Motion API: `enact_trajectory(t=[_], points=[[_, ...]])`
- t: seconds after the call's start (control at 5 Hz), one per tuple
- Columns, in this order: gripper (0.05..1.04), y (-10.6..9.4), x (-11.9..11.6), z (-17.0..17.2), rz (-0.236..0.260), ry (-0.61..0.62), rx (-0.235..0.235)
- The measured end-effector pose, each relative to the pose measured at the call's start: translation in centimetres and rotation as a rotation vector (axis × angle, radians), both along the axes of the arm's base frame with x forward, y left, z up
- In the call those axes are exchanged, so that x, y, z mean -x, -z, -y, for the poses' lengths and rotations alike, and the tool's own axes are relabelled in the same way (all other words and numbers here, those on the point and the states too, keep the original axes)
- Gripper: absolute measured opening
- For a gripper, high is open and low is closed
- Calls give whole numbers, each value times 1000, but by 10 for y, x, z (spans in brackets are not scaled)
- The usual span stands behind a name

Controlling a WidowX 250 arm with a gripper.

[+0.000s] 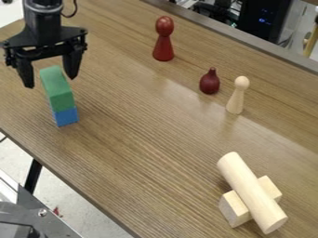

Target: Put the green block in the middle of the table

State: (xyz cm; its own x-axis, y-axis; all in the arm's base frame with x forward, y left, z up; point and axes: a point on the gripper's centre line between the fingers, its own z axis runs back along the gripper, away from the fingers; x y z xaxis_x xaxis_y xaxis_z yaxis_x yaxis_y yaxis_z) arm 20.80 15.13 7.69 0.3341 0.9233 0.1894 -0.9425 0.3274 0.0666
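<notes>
Camera view, clock face centred on the view: my gripper [51,82] is at ten o'clock, its jaws open and gripping nothing. One stands on either side of the far part of the green block [56,82], with a gap at each side; whether they are low enough to bite I cannot tell. The green block is also at ten o'clock, resting on a blue block [66,116] near the edge of the desk [155,139], its length running from about eleven towards five. Handling, as judged: light, stiff, probably painted wood, not fragile, slightly slippery on its smooth faces. Recommended hold: squarely across the two long sides, near mid-length, above the seam, so that the blue block is not pinched and lifted too. Off-centre, it may tip or swivel. Next, close, lift straight, then carry towards the centre of the dial. Also noted: a red figure [163,44] at twelve, a dark red bulb-shaped piece [210,83] between one and two, a pale peg [236,98] at two, and a pale cylinder [248,188] across a pale block [233,209] between four and five.
</notes>
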Motion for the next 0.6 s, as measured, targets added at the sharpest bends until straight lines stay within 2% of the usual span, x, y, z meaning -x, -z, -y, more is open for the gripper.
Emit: enact_trajectory(t=[0.4, 0.6], points=[[1000, 9, -2, 3, -24, -11, 40], [1000, 20, -4, 2, -47, -14, 43]])
